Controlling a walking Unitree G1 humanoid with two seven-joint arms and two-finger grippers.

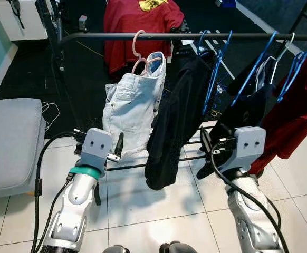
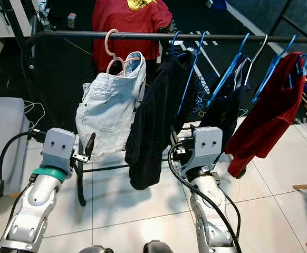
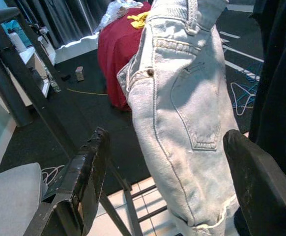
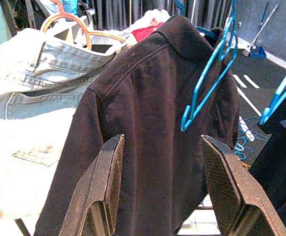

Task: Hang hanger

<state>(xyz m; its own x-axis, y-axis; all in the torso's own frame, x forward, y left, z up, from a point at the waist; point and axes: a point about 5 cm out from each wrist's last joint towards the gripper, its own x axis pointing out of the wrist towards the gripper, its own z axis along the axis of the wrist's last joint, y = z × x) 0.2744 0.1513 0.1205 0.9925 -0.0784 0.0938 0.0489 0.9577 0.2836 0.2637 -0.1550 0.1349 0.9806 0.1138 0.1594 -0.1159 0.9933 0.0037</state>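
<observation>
On rail: pink hanger with denim shorts, black shirt. I see left tool wide, empty; right tool wide, empty.

Black rail with hung clothes

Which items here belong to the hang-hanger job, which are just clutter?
Job:
- black metal rail
- pink plastic hanger with pale denim shorts
- blue hanger carrying black shirt
- open left gripper
- open right gripper

Clutter:
- red cloth heap
- grey cushion
</observation>
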